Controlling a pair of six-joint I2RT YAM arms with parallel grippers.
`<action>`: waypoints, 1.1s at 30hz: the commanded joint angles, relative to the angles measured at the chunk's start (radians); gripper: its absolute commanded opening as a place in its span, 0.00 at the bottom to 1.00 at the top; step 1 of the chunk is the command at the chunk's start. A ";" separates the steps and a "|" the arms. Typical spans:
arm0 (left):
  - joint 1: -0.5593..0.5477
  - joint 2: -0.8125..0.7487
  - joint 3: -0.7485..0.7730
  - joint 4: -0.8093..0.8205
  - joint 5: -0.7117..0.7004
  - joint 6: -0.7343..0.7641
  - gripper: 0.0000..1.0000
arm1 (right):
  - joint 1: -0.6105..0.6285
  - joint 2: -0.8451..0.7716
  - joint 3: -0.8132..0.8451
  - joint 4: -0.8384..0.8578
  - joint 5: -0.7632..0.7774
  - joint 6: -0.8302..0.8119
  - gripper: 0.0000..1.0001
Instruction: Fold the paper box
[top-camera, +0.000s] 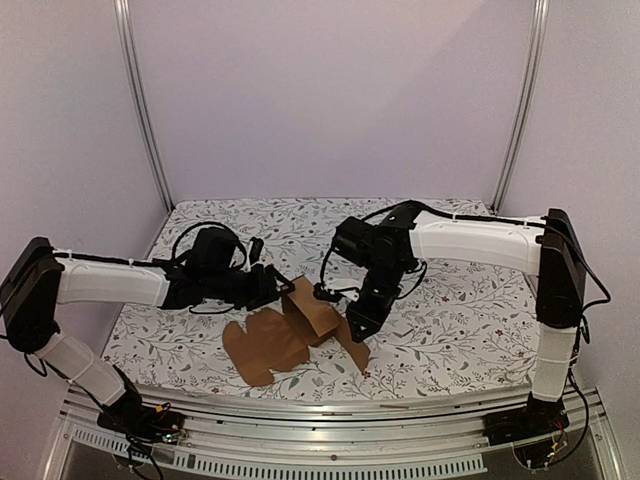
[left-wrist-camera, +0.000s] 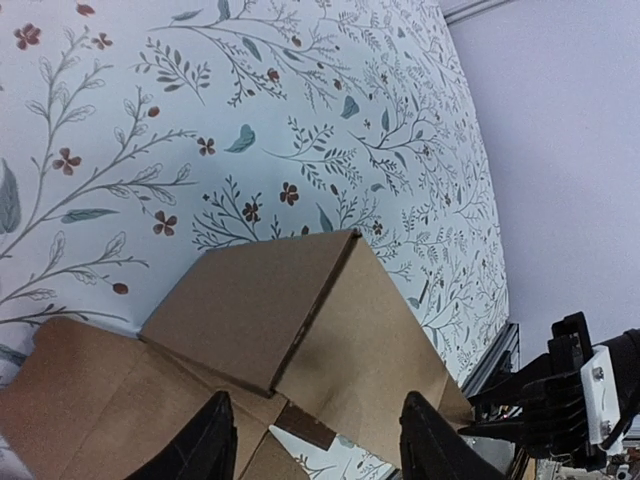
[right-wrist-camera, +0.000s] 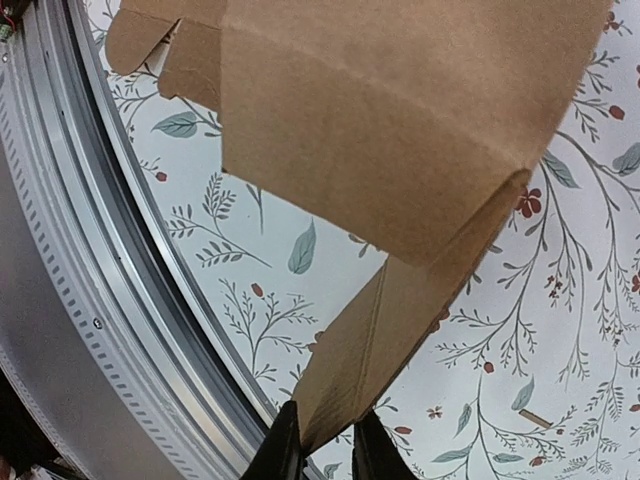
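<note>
Paper box (top-camera: 270, 345), half-raised mid-surface (top-camera: 450, 320) w/ long axis approx 8-to-2 o'clock from above, has its 3 o'clock flap pinched by the right claw (top-camera: 358, 325) (nearer arm); left claw (top-camera: 272, 285) hangs released just at 11 o'clock.

a floral table cover (top-camera: 450, 325), a slotted metal rail (top-camera: 330, 463) along its near edge, lilac walls (top-camera: 330, 100).

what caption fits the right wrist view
Right gripper pinching a flap of the paper box over the floral table
</note>
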 joint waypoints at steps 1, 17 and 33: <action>-0.011 -0.073 -0.028 -0.046 -0.037 0.024 0.56 | 0.005 0.074 0.053 -0.012 0.057 -0.038 0.11; 0.042 -0.310 -0.056 -0.286 -0.156 0.128 0.59 | -0.088 0.172 0.282 -0.107 0.078 -0.083 0.40; 0.058 -0.171 0.020 -0.272 -0.071 0.234 0.70 | -0.078 0.196 0.251 -0.062 0.084 -0.149 0.42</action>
